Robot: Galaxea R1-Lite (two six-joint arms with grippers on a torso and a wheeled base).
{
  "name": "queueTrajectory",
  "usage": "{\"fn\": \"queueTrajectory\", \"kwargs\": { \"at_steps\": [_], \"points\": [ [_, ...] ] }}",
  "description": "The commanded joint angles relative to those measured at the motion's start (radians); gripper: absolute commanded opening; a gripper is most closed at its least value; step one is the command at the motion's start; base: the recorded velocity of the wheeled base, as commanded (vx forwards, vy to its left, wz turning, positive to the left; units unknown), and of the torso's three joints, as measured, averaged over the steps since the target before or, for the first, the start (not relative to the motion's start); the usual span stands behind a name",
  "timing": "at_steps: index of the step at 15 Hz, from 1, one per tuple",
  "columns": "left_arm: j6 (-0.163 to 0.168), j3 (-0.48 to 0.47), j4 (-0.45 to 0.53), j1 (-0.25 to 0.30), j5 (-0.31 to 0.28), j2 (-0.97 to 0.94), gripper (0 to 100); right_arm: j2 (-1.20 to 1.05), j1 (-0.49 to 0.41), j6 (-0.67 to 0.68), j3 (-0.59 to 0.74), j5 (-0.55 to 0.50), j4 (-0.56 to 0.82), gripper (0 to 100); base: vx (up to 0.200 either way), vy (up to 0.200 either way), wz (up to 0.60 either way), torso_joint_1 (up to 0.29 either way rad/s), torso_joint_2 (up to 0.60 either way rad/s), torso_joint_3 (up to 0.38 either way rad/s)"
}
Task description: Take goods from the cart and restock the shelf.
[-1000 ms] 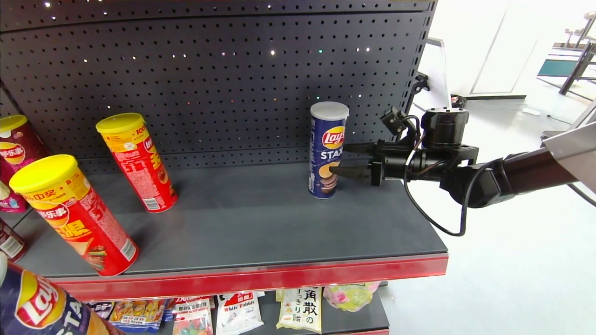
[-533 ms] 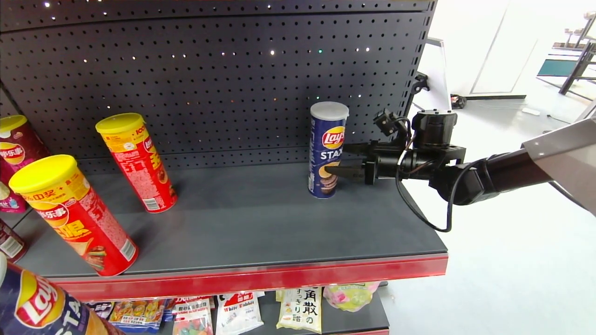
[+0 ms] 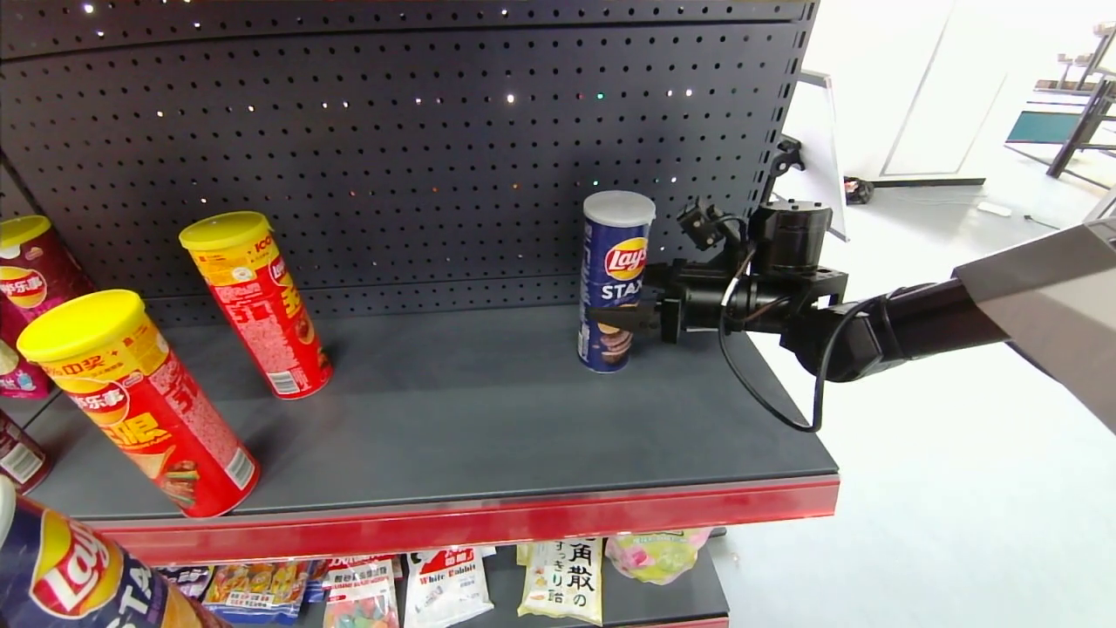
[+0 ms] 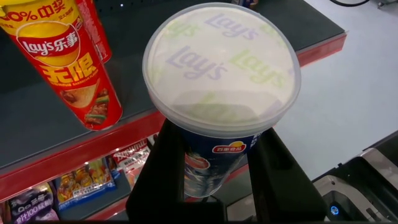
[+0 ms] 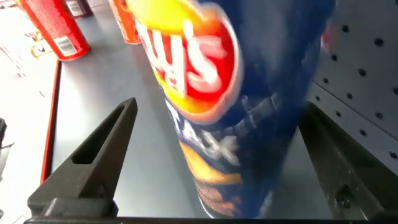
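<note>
A blue chip can with a pale lid stands upright at the back right of the dark shelf. My right gripper comes in from the right at mid-height and is open, one finger in front of the can and one behind. In the right wrist view the can sits between the spread fingers of the gripper. My left gripper is shut on a second blue chip can, seen from above its lid. That can shows at the lower left, below the shelf front.
Two red chip cans with yellow lids stand on the shelf's left half, and a maroon can at the far left. The pegboard back rises behind. Snack bags fill the lower shelf. Bare shelf lies between the red cans and the blue can.
My right gripper has moved left along the shelf, from beside the blue can to straddling it. The left arm and its can have barely moved.
</note>
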Motion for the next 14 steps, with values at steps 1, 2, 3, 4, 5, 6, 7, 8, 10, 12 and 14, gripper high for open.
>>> {"fn": "queueTrajectory", "kwargs": {
  "at_steps": [1, 2, 3, 4, 5, 6, 7, 8, 10, 12, 14],
  "points": [
    [0.000, 0.000, 0.001, 0.000, 0.000, -0.004, 0, 0.006, 0.014, 0.014, -0.018, -0.004, -0.001, 0, 0.000, 0.000, 0.00, 0.000, 0.00, 0.000],
    [0.000, 0.000, 0.001, 0.000, 0.001, -0.005, 0, 0.026, 0.019, 0.017, -0.049, -0.005, -0.001, 0, 0.000, 0.000, 0.00, 0.000, 0.00, 0.000],
    [0.000, 0.000, 0.001, 0.000, 0.001, -0.010, 0, 0.033, 0.020, 0.019, -0.056, -0.008, -0.001, 0, 0.000, 0.000, 0.00, 0.000, 0.00, 0.000],
    [0.002, 0.000, 0.001, 0.000, 0.001, -0.010, 0, 0.033, 0.020, 0.020, -0.055, -0.012, -0.001, 0, 0.000, 0.000, 0.00, 0.000, 0.00, 0.000],
    [0.000, 0.000, 0.001, 0.000, 0.003, -0.010, 0, 0.033, 0.022, 0.017, -0.049, -0.019, -0.001, 0, 0.000, 0.000, 0.00, 0.000, 0.00, 0.000],
    [0.000, 0.002, 0.001, 0.000, 0.003, -0.010, 0, 0.026, 0.023, 0.015, -0.044, -0.033, -0.001, 0, 0.000, 0.000, 0.00, 0.000, 0.00, 0.000],
    [0.002, 0.002, 0.001, 0.000, 0.003, -0.010, 0, 0.014, 0.023, 0.015, -0.035, -0.076, -0.003, 0, 0.000, 0.000, 0.00, 0.000, 0.00, 0.000],
    [0.000, 0.002, 0.001, 0.000, 0.003, -0.010, 0, 0.003, 0.023, 0.014, -0.026, -0.101, -0.003, 0, 0.000, 0.000, 0.00, 0.000, 0.00, 0.000],
    [0.000, 0.002, 0.001, 0.000, 0.004, -0.010, 0, -0.106, 0.029, 0.019, 0.083, -0.180, -0.003, 0, 0.000, 0.000, 0.00, 0.000, 0.00, 0.000],
    [0.002, 0.002, -0.001, 0.001, 0.004, -0.010, 0, -0.185, 0.043, 0.022, 0.175, -0.231, -0.006, 0, 0.000, 0.000, 0.00, 0.000, 0.00, 0.000],
    [0.000, 0.002, -0.001, 0.001, 0.006, -0.007, 0, -0.271, 0.060, 0.023, 0.287, -0.320, -0.040, 0, 0.000, 0.000, 0.00, 0.000, 0.00, 0.000]
  ]
}}
